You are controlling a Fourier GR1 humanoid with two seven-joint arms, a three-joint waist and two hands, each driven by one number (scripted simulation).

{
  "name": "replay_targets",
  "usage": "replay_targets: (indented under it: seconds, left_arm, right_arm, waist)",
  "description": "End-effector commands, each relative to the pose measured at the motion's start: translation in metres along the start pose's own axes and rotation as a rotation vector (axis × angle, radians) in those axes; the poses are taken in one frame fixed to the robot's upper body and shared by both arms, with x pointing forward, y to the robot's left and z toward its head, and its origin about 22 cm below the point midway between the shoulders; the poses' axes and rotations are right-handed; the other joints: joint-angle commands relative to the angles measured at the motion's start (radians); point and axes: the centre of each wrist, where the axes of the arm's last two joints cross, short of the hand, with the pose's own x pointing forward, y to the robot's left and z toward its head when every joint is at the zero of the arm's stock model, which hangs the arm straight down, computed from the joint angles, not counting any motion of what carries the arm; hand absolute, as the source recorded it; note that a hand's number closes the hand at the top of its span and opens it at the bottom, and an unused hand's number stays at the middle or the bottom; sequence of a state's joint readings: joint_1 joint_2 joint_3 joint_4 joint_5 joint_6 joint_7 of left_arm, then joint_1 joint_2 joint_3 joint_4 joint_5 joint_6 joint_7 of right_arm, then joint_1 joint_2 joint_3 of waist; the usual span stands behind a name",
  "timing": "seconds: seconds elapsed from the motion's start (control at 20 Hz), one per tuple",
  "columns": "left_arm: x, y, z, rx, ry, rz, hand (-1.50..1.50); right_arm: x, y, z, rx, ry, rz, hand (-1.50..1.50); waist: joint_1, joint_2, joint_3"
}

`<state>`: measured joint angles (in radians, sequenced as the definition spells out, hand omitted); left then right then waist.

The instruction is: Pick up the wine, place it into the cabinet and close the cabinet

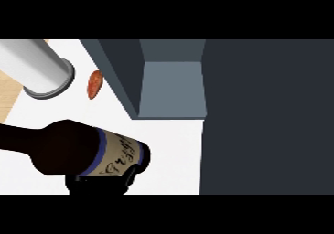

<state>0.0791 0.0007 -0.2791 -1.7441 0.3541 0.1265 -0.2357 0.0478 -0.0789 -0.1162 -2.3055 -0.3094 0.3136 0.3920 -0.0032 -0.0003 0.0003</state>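
Wine bottle [68, 148] lying sideways at the near left, over the white counter [173, 146].

I see a dark glass bottle with a cream label, blue-edged, in looping script I can't read. A black hand [105, 180] curls round its base from below; which hand, I cannot tell. The grey cabinet [173, 87] stands open to the far right, beside its dark door [271, 119]. Far left: a grey cylinder [34, 66], a reddish oval item [94, 83].

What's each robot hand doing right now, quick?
One robot hand, left or right I cannot tell: curled under the wine bottle, holding it tilted in front of the open cabinet.
Other robot hand: not in view.
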Motion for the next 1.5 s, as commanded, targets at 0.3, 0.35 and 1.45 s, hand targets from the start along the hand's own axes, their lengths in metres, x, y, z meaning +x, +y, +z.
replay_targets:
  seconds: [0.3, 0.35, 1.45]
  left_arm:
    - [0.009, -0.043, -0.059, 0.012, -0.057, -0.079, 1.5]
    - [0.0, -0.047, -0.076, 0.025, -0.055, -0.102, 1.5]
    - [-0.081, -0.07, -0.087, 0.082, 0.04, -0.247, 1.5]
  right_arm:
    - [-0.001, -0.001, -0.001, 0.001, 0.007, 0.013, -1.5]
    - [-0.008, 0.003, 0.009, -0.015, 0.009, -0.003, -1.5]
    - [-0.003, 0.002, 0.017, 0.007, -0.008, 0.024, -1.5]
  waist:
    - [0.0, 0.0, 0.0]
    - [-0.006, 0.001, 0.0]
    - [-0.012, 0.001, 0.0]
